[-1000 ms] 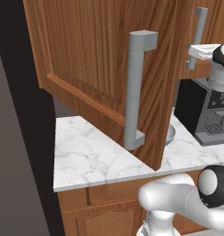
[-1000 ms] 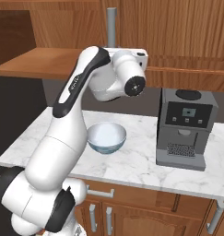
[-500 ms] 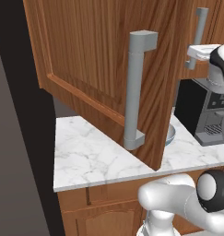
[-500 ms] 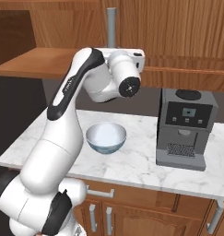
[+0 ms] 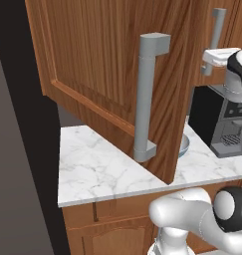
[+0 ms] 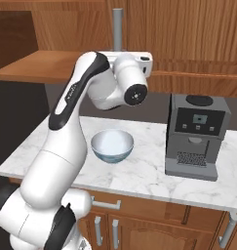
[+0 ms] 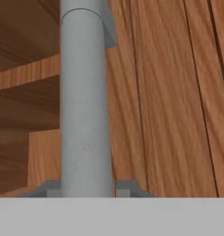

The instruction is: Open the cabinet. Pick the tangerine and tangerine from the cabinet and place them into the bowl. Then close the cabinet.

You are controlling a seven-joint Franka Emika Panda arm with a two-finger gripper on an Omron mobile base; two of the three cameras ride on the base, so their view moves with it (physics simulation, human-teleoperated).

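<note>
The left door of the reddish-brown wall cabinet (image 5: 107, 64) stands swung out over the marble counter (image 5: 97, 169), its long grey bar handle (image 5: 145, 94) facing the room. From the other side that open door shows edge-on as a flat wooden slab reaching out to the left above the counter.

The white arm reaches up to the right-hand door, which is shut, and the gripper (image 7: 88, 191) is closed around that door's vertical grey handle (image 7: 85, 106). In the hand view the bar runs straight up between the two finger tips (image 7: 127, 190), which sit tight against it on either side at the bottom, with wood grain of the door panel behind. In the right base view the same bar (image 6: 118, 29) rises just above the hand.

The bowl (image 6: 112, 145) sits on the counter below the arm's elbow, white inside, blue-grey outside, empty as far as I can see. A dark and silver coffee machine (image 6: 195, 134) stands on the counter to the right of it, well apart. From the left camera only a sliver of the bowl's rim peeks out behind the lower edge of the open door.
</note>
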